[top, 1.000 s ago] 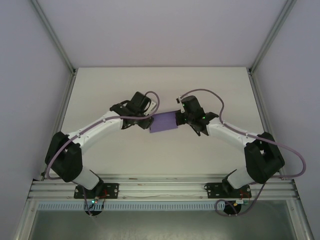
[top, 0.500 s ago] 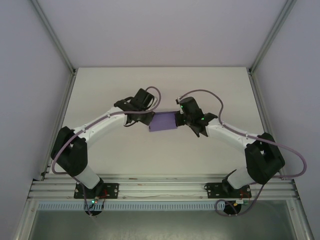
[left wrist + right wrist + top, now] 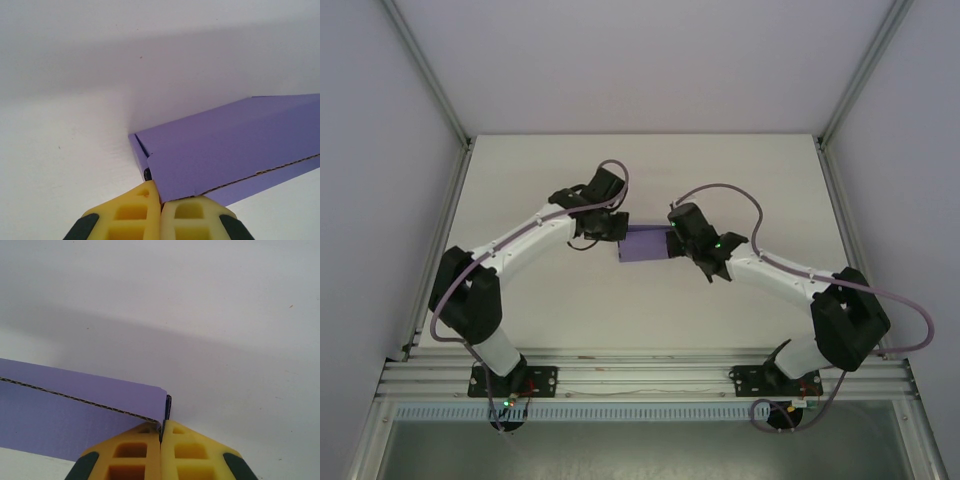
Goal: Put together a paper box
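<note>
Top external: your left end effector (image 3: 616, 231) and right end effector (image 3: 673, 238) each pinch a box (image 3: 646, 245) end; body folded, end flaps seemingly unfinished.

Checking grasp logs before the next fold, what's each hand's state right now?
Left hand: closed, pinching a corner of the purple paper box.
Right hand: closed, pinching the paper box at its opposite end.

Both arms reach forward and inward, elbows flared outward, wrists angled toward each other. Left gripper (image 3: 617, 229): yellow fingers (image 3: 137, 215) pressed together, pinching corner of paper box (image 3: 645, 244). Right gripper (image 3: 673, 233): fingers likewise closed, clamping opposite end.
</note>
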